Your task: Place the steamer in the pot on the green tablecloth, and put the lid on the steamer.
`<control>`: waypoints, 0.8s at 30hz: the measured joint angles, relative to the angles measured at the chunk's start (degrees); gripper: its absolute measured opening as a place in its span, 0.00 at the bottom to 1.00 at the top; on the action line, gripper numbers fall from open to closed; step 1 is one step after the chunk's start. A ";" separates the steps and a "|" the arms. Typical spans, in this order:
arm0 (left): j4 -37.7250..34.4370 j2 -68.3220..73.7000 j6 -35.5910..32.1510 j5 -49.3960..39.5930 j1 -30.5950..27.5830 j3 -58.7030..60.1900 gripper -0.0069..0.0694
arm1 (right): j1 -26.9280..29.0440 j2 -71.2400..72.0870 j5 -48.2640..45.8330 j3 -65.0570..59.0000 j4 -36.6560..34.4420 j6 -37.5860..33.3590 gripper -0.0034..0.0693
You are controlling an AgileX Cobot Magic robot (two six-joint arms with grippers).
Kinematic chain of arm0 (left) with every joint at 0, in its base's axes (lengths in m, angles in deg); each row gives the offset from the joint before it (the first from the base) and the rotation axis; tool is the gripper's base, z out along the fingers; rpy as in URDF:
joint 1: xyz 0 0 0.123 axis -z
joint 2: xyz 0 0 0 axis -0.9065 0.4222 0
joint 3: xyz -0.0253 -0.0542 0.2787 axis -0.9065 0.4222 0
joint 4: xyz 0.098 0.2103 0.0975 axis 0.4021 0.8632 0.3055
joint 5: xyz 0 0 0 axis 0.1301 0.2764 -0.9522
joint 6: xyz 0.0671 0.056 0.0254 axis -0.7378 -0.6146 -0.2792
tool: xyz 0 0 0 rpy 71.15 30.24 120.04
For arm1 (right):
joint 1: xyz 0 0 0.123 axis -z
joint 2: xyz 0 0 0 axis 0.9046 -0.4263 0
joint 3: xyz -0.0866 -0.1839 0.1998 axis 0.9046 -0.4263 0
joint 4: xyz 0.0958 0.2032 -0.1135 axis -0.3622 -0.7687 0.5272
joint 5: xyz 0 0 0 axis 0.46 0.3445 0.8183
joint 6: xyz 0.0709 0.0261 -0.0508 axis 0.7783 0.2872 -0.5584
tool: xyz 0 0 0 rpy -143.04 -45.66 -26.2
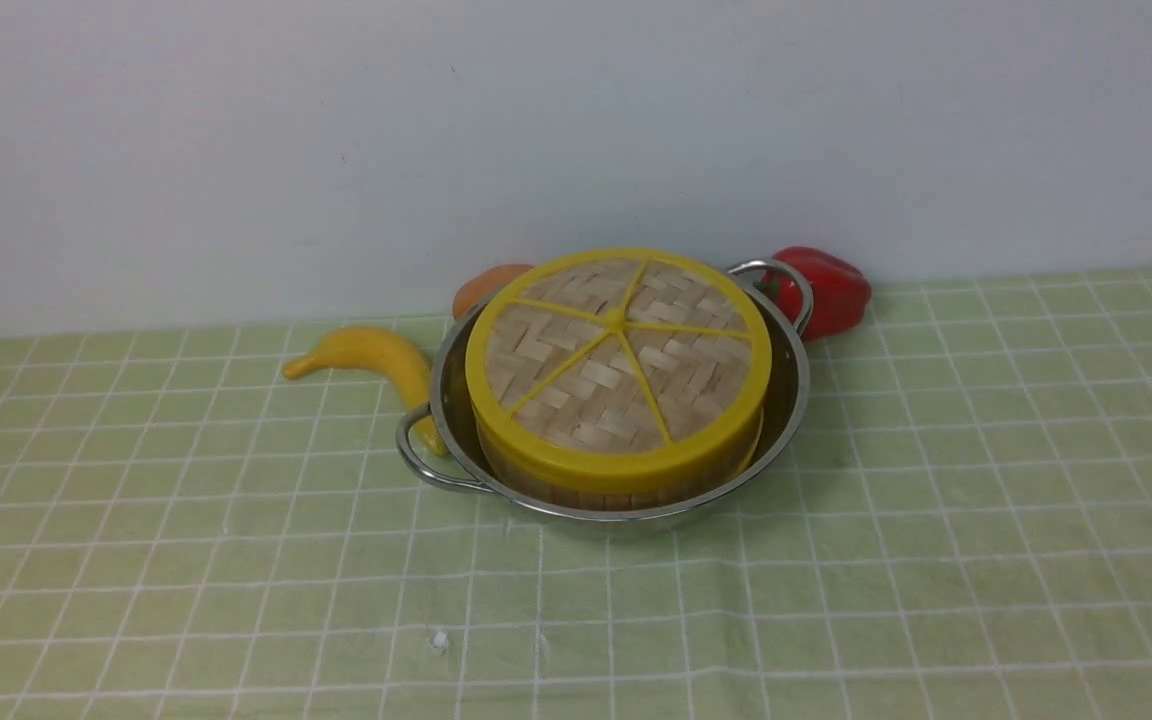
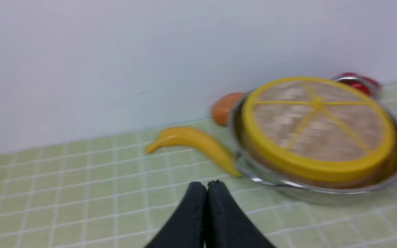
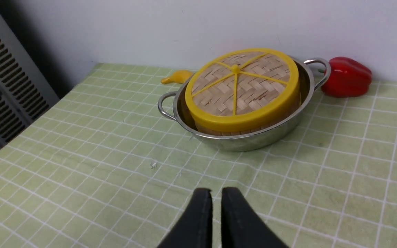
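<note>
Pale wall backs the green tablecloth [image 1: 936, 560]. Left gripper [image 2: 207, 184]: jaws pressed together, empty. Banana [image 1: 376, 355] touches the pot [image 1: 786, 420] near the far edge; the steamer [image 1: 626, 485] sits inside it under the lid [image 1: 616, 360]. Right gripper [image 3: 216, 193]: jaws narrowly parted, empty. Best retreat clear, leaving the lid square.

You are looking at a staged kitchen-style test bench, not a real kitchen. The counter wears a light green tablecloth with a white grid [image 1: 936, 560] and backs onto a bare white wall [image 1: 576, 130]. A shiny steel pot [image 1: 791, 400] holding a bamboo steamer [image 1: 576, 490] sits among glossy props: a yellow banana [image 1: 366, 355], a red bell pepper [image 1: 836, 290]. A grey louvred cabinet [image 3: 2, 86] stands beside the counter.
</note>
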 joint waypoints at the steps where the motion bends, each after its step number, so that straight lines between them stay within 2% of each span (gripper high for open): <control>1: 0.05 -1.96 -0.01 2.70 -2.86 5.05 0.09 | 0.00 0.00 0.00 0.00 -0.05 0.00 0.14; 6: 0.15 -11.06 -0.19 9.86 -7.71 18.92 0.11 | 0.00 0.00 0.00 0.00 -0.18 0.00 0.16; 10: 0.15 -19.73 -0.26 12.95 -7.85 28.30 0.12 | 0.00 0.00 0.00 0.00 -0.18 0.00 0.17; 24: 0.54 -21.90 -1.24 14.02 -7.85 30.09 0.16 | 0.00 0.00 0.00 0.00 -0.33 0.02 0.23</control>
